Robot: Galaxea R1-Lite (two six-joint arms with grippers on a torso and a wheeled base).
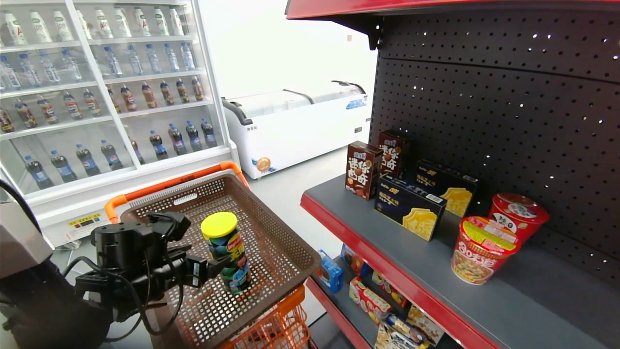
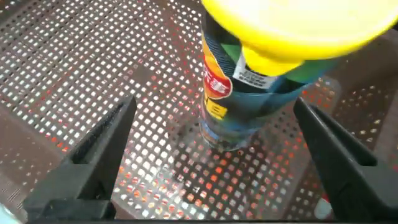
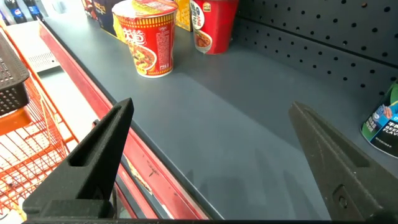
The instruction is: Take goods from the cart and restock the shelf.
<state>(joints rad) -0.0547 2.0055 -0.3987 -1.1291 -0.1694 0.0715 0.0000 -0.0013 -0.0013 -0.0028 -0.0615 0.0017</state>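
Observation:
A tall can with a yellow lid (image 1: 227,252) stands upright on the floor of the brown mesh basket (image 1: 286,242) on the cart. My left gripper (image 1: 220,269) is down in the basket, open, with the can (image 2: 249,93) still ahead of its fingertips. My right gripper (image 3: 211,107) hangs open with nothing in it over a bare stretch of the grey shelf (image 3: 249,124). Two red cup noodles (image 3: 152,37) stand farther along that shelf, and a blue-green can (image 3: 385,124) shows at the view's edge.
On the shelf (image 1: 387,242) stand brown boxes (image 1: 362,169), dark blue boxes (image 1: 410,206) and cup noodles (image 1: 482,249) before a pegboard back. A lower shelf holds more packets (image 1: 368,298). The basket has an orange handle (image 1: 169,184). A drinks fridge (image 1: 97,97) and a chest freezer (image 1: 295,126) stand behind.

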